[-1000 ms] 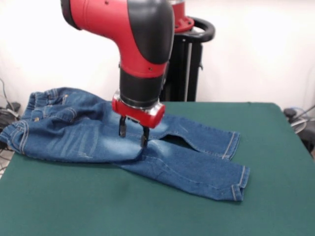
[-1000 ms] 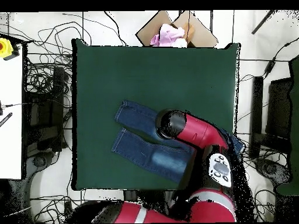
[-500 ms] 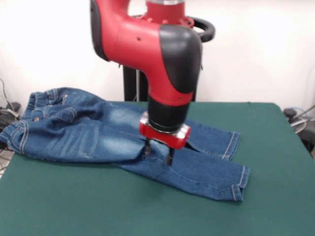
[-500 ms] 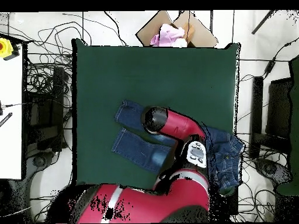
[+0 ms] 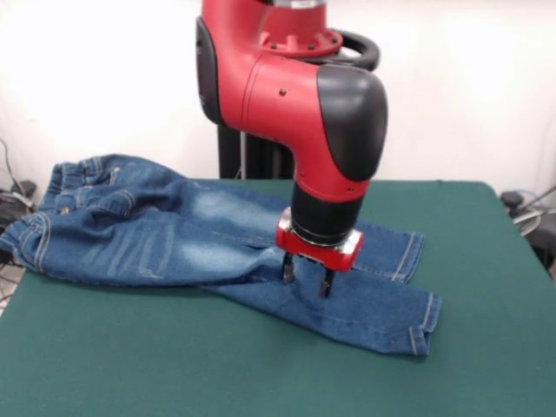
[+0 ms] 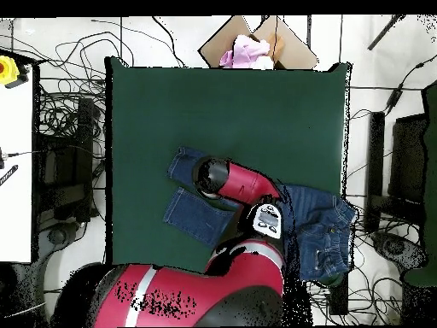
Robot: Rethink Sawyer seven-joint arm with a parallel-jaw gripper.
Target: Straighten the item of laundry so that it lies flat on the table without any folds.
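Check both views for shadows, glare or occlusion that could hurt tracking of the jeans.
Front view: even, soft light, no glare on the table; a faint shadow under the hand, which sits open over the jeans; the arm hides little of them. Overhead view: the arm covers the middle of the jeans; the waistband hangs past the table edge.

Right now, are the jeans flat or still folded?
Not flat. In the front view the jeans have a fold in the near leg by the tool, and the waistband end is bunched at the table edge.
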